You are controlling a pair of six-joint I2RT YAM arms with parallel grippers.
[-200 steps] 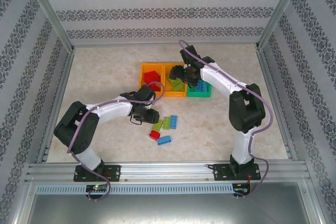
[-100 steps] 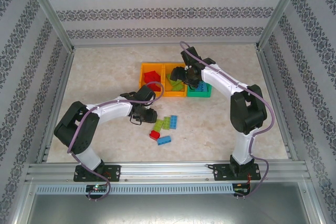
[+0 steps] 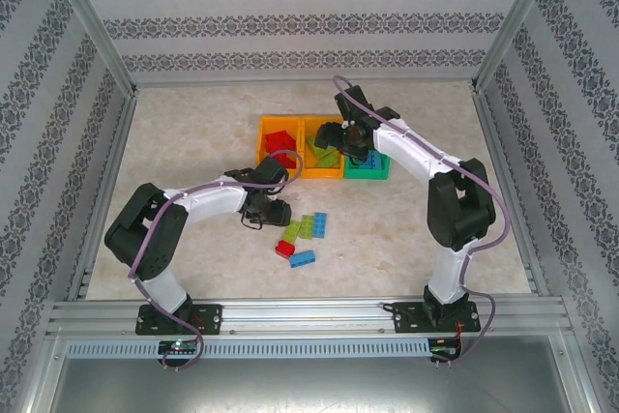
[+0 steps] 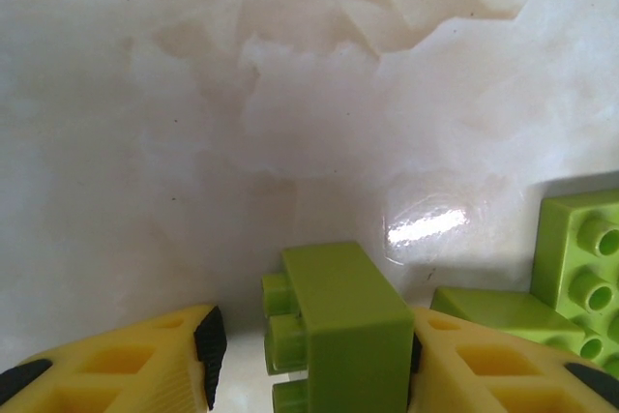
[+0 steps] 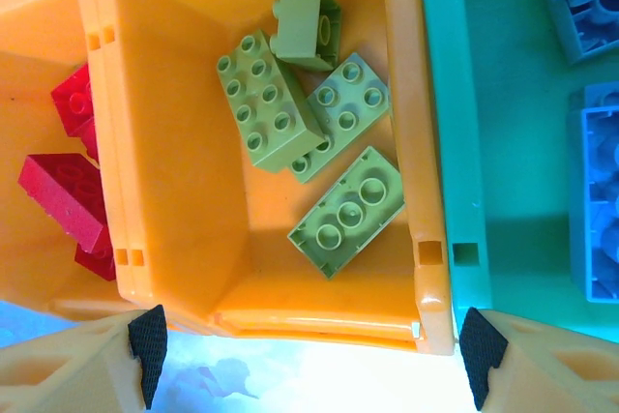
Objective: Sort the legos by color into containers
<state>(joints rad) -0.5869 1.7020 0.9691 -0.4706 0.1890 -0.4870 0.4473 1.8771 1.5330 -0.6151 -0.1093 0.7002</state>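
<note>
Low over the table, left of the loose legos, my left gripper [image 3: 270,208] [image 4: 309,360] is open around a lime green lego [image 4: 338,326]. The brick lies on its side against the right pad, with a gap between its studs and the left pad. My right gripper [image 3: 335,142] [image 5: 309,360] hangs open and empty above the middle orange container [image 3: 324,174] [image 5: 426,142], which holds several green legos [image 5: 276,113]. The left orange container [image 3: 262,142] holds red legos [image 5: 68,195]. Blue legos [image 5: 600,200] lie in the green container [image 3: 368,175] [image 5: 503,94].
Loose legos lie on the table between the arms: two green [image 3: 299,229], a blue one [image 3: 319,222], a red one [image 3: 284,249] and another blue [image 3: 303,258]. More green bricks [image 4: 580,268] sit just right of my left fingers. Metal frame rails edge the table.
My left jaws narrowed slightly around the green lego. The left arm's elbow shifted slightly. The right gripper stayed open over the middle container.
</note>
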